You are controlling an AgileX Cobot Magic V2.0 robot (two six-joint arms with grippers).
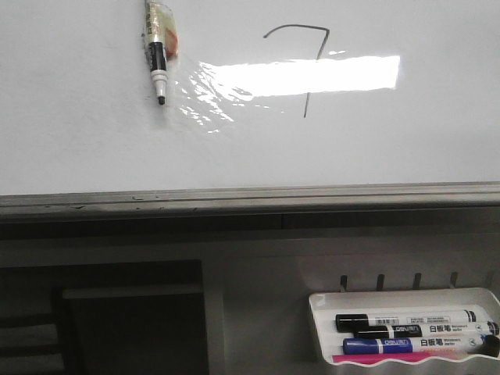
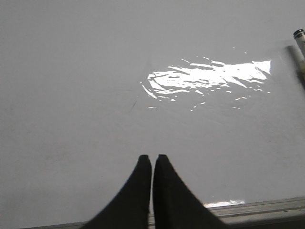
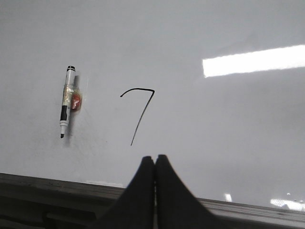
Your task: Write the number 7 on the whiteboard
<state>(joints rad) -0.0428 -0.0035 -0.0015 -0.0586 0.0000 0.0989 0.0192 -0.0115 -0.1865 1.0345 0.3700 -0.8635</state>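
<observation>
Marker tray (image 1: 320, 328) nearest, at 5 o'clock, four markers inside. Left gripper (image 2: 152, 160) and right gripper (image 3: 155, 160) both clenched, holding nothing. Whiteboard (image 1: 78, 141) beyond: number 7 (image 1: 305, 66) at 1 o'clock, marker (image 1: 157, 51) stuck at 11.

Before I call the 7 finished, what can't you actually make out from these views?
- number 7: front view, glare band hides the mid-stem.
- marker stuck on the whiteboard: top cut off by the front view's edge.
- tray markers: label print too small; tray cut off.
</observation>
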